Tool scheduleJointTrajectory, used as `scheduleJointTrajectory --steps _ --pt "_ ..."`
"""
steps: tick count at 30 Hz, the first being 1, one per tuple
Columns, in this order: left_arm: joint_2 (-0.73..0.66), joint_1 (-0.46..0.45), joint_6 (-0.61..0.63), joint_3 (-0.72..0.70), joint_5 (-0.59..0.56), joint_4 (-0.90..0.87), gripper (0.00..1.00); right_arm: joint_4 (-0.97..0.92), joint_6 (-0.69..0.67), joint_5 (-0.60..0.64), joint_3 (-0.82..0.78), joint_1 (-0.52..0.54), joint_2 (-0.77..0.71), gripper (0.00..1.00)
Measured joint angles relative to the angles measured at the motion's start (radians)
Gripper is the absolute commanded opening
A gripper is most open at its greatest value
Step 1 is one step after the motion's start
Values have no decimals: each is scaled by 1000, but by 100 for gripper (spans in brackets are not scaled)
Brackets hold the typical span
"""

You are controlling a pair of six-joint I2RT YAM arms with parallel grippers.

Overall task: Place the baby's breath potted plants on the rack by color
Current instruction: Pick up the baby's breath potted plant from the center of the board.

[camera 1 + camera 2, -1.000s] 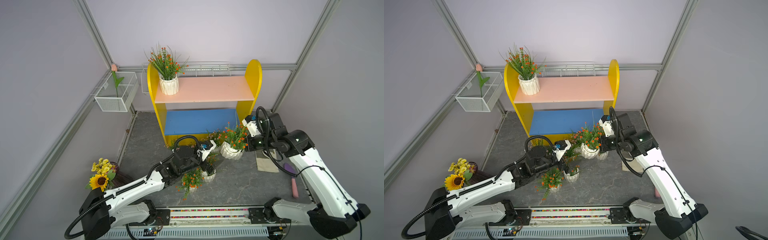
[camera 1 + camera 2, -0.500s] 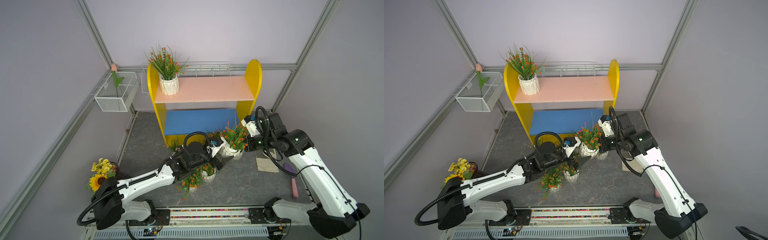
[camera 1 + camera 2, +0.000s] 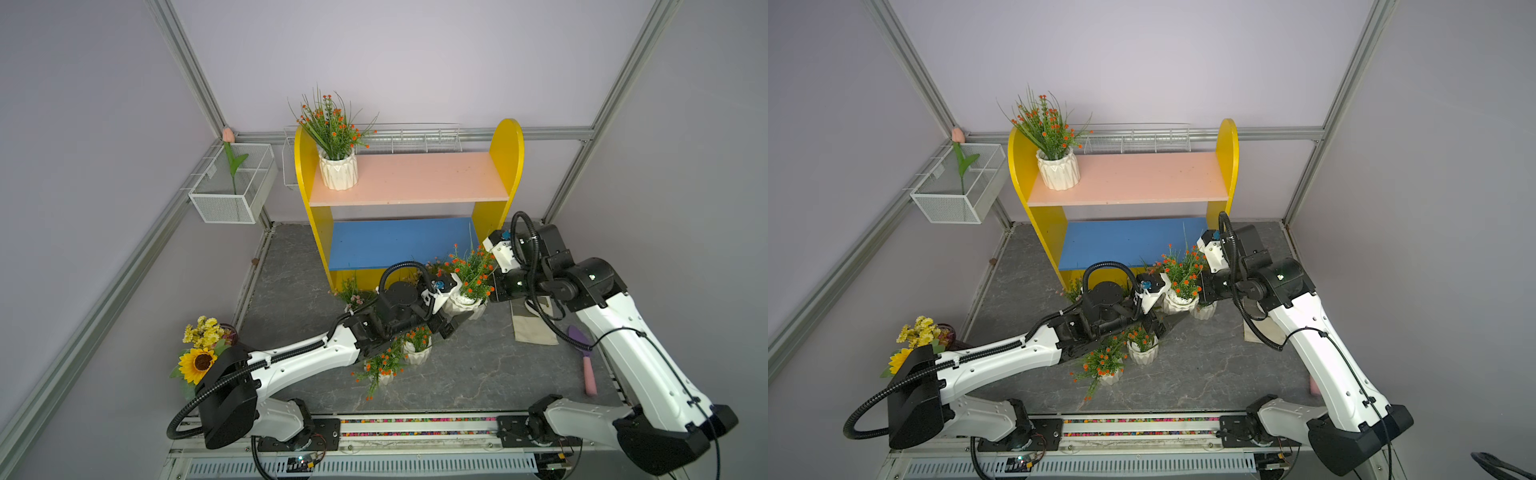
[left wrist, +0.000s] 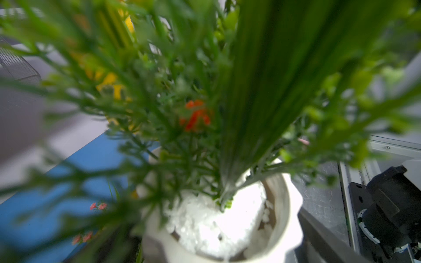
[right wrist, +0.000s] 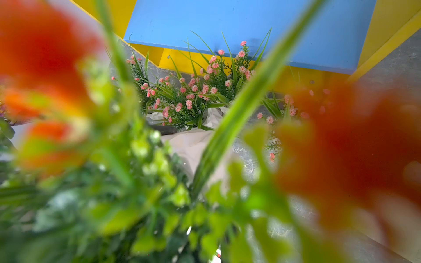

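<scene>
Your left gripper (image 3: 457, 321) has its fingers spread wide, and the orange-flowered baby's breath pot (image 3: 462, 304) is right at them. The left wrist view shows its white rim and pebble filling dead ahead, with one dark finger (image 4: 323, 239) alongside the pot wall.

The pot hangs upright above the grey tabletop (image 3: 478, 374), just in front of the rack (image 3: 505, 166) and its blue lower board (image 3: 395, 243), toward the rack's right panel.

Your right gripper (image 3: 494, 291) is at the pot's opposite side with its fingers together, buried in the sprigs. You cannot tell whether they pinch a stem or the rim.

The pot's axis is vertical and the left arm reaches in low from the front edge, so close across the pot's body, below the foliage. Mind the smaller pot (image 3: 478, 311) just beside it. Its match, the orange pot (image 3: 337, 172), stands at the left end of the salmon upper board (image 3: 415, 178).
</scene>
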Motion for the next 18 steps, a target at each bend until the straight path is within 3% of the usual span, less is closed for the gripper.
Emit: scheduleJointTrajectory --steps 14,16,18 --pt "36 -17 7 18 -67 15 100 38 26 -43 -19 -5 -3 10" --pt "39 -18 6 18 -68 16 95 45 26 -45 -25 -5 -5 10" --pt "39 -18 8 18 -67 14 84 49 26 -45 -31 -5 -8 10"
